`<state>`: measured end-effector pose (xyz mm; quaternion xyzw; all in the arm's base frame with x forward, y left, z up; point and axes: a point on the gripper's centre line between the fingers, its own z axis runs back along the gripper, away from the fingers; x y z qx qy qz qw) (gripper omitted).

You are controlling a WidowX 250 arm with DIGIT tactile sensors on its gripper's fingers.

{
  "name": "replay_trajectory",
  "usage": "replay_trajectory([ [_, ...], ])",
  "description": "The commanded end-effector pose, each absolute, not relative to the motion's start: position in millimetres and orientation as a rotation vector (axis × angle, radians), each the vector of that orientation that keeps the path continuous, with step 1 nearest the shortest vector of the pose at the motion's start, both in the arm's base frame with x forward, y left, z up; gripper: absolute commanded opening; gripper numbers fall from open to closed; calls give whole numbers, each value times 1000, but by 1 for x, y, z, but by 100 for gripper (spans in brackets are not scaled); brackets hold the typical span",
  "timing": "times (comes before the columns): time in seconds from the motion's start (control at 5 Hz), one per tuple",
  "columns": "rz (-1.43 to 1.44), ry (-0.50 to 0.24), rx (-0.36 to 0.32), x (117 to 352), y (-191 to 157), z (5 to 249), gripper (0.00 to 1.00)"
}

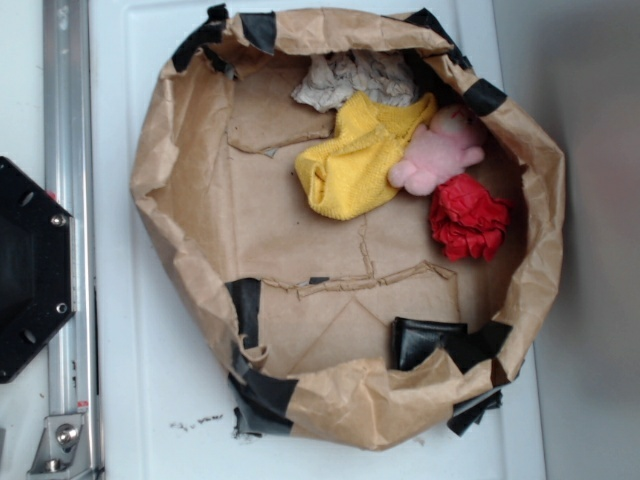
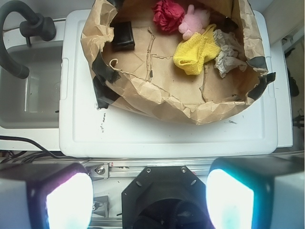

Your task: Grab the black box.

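Black box (image 1: 427, 341): near right floor of the brown paper basin (image 1: 160, 150), against its wall.
Gripper (image 2: 149, 196): jaws spread wide, empty, well apart from the box.
Red cloth ball (image 1: 468, 218): right side, touching pink plush (image 1: 437, 152).

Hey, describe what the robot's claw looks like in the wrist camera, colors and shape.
Only the claw tips show, at the bottom of the wrist view. Its two fingers are blocky and out of focus, with pale inner faces that glow bluish-white, tinged pink at the edges, and darker grey outer sides. No cables or markings can be made out on them. The exterior view shows no part of the arm.
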<state>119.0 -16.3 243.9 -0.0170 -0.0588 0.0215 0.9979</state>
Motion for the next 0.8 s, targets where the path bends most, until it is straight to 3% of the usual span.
replay_trajectory([
  [0.0,43,-118,-34,119,-16,244,100],
  [0.2,100,-226,45,153,-12,221,100],
  [0.4,161,-240,134,196,-2,194,100],
  [0.6,137,-227,141,231,-2,163,100],
])
